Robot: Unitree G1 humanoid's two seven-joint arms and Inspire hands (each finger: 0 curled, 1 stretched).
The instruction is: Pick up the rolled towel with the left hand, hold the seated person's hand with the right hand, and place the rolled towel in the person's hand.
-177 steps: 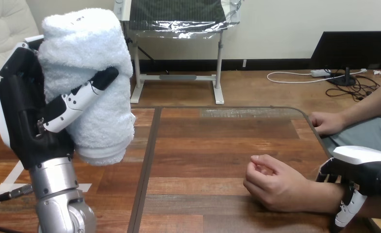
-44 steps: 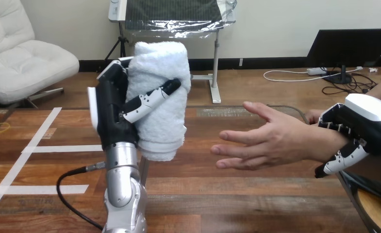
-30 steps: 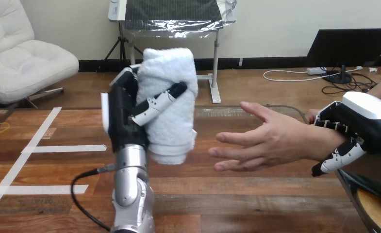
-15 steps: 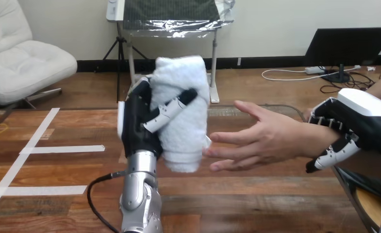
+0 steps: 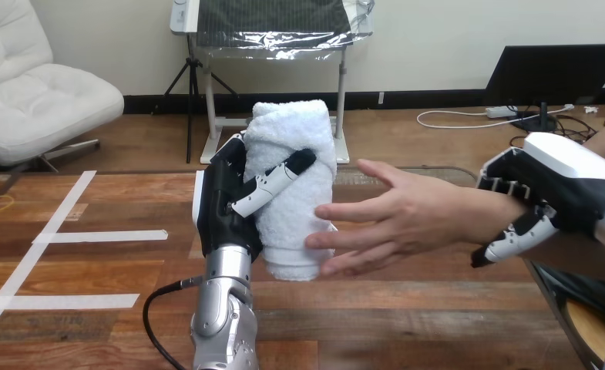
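My left hand (image 5: 226, 204) is raised over the table, its fingers and thumb curled round the white rolled towel (image 5: 291, 162), which stands upright. The person's hand (image 5: 395, 216) reaches in from the right, flat and open, its fingertips in front of the towel's lower part and touching it. My right hand (image 5: 549, 189) is at the person's wrist, fingers curled round it from above and behind.
The wooden table (image 5: 376, 308) lies below both hands, its right edge near my right arm. A black cable (image 5: 156, 304) loops beside my left forearm.
My left hand has carried the towel to the right, up against the person's fingers. The person's hand and my right hand have shifted left, and the fingertips now overlap the towel.
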